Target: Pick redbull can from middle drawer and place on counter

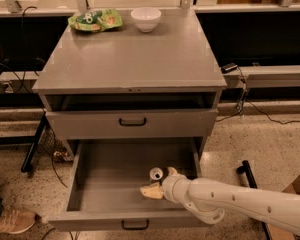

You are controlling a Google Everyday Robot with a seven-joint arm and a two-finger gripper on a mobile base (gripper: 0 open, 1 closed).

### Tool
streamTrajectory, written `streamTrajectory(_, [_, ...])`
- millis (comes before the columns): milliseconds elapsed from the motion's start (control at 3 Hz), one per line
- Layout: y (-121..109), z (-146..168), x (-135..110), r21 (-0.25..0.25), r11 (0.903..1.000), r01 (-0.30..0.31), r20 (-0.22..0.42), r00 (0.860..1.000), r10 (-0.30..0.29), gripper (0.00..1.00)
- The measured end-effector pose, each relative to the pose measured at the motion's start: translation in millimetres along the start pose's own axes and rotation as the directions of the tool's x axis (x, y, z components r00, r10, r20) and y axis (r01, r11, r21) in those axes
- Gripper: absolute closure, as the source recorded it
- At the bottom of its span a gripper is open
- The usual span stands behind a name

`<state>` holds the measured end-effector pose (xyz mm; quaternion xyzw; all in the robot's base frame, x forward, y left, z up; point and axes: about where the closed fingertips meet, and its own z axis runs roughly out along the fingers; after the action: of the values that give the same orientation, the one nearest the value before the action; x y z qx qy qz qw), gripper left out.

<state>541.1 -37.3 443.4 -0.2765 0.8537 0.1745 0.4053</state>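
Grey cabinet in centre of view. Middle drawer (90, 184) is pulled far out twd camera, flat grey floor showing, small black handle (135, 225) on its front panel at the bottom edge. Can (156, 174) stands upright on the drawer floor, right of centre and nearer the right wall than the left, shiny round top facing up.

Gripper (161, 182) is down inside the drawer, right at the can. Fingers are apart: one tan finger (150, 191) lies front-left of the can, the other (171, 171) just to the can's right. Can sits at the mouth of the gap btwn them. Contact w/ either finger: can't tell. Nothing clamped. White arm (230, 204) comes in from lower right, over the drawer's front-right corner.

Top drawer (90, 126) above is out only a little, w/ a dark gap under the counter and a black handle mid-front. Counter (135, 59) is grey, slightly glossy. Near its back edge is a white bowl (146, 19) and, left of it, a green bag (95, 20); the two are apart.

Speckled floor (250, 139) around the cabinet. Shoe (10, 219) at lower left edge. Black cables (250, 109) on the right, beside the cabinet.
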Motion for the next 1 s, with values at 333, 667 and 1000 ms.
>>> streamTrajectory(333, [3, 10, 2, -0.017, 0.9998, -0.014, 0.003, 1.0, 0.014, 0.42])
streamTrajectory(667, [8, 11, -3, -0.042, 0.9987, -0.028, 0.03, 0.999, 0.029, 0.65])
streamTrajectory(1000, [9, -17, -31, -0.079, 0.9968, 0.011, 0.112, 0.994, -0.002, 0.88])
